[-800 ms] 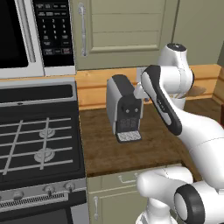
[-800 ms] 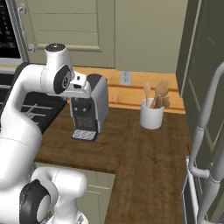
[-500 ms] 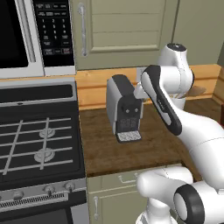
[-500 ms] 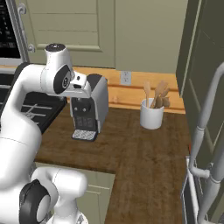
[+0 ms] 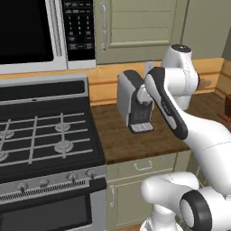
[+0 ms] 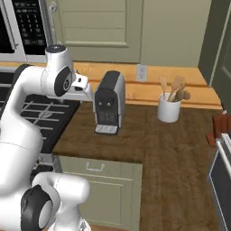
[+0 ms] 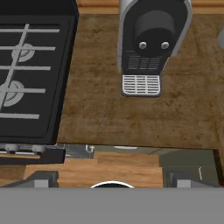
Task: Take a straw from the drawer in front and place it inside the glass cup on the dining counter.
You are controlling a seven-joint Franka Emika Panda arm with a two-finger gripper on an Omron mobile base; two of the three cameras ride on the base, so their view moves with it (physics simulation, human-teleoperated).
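Jaws: cannot tell whether spread or pressed together. In the left base view the hand is tucked behind the forearm, against the coffee machine (image 5: 135, 106) at frame centre; in the right base view the wrist ends just left of the machine (image 6: 109, 103), fingers hidden. Nothing seen held.

Drawer (image 5: 142, 166): shut, sage-green front with a small metal handle, lower centre of the left base view, directly under the worktop edge. Same drawer (image 6: 101, 168) sits lower centre-left in the right base view, below the machine. In the hand view its top edge (image 7: 131, 150) runs as a thin strip across the lower part of the frame. Straw, cup and dining counter: cannot locate them.

Worktop (image 5: 131, 140): dark wood, centre of the left base view; the coffee machine stands upright on it, drip tray facing the camera. Hand view looks down on the machine (image 7: 153, 41), upper centre-right.

Stove (image 5: 43, 135): black gas burners, left half of the left base view, touching the worktop's left end. Microwave (image 5: 45, 31) above it, upper left.

White crock of wooden utensils (image 6: 170, 104): right of centre in the right base view, well apart from the machine, near the back wall.
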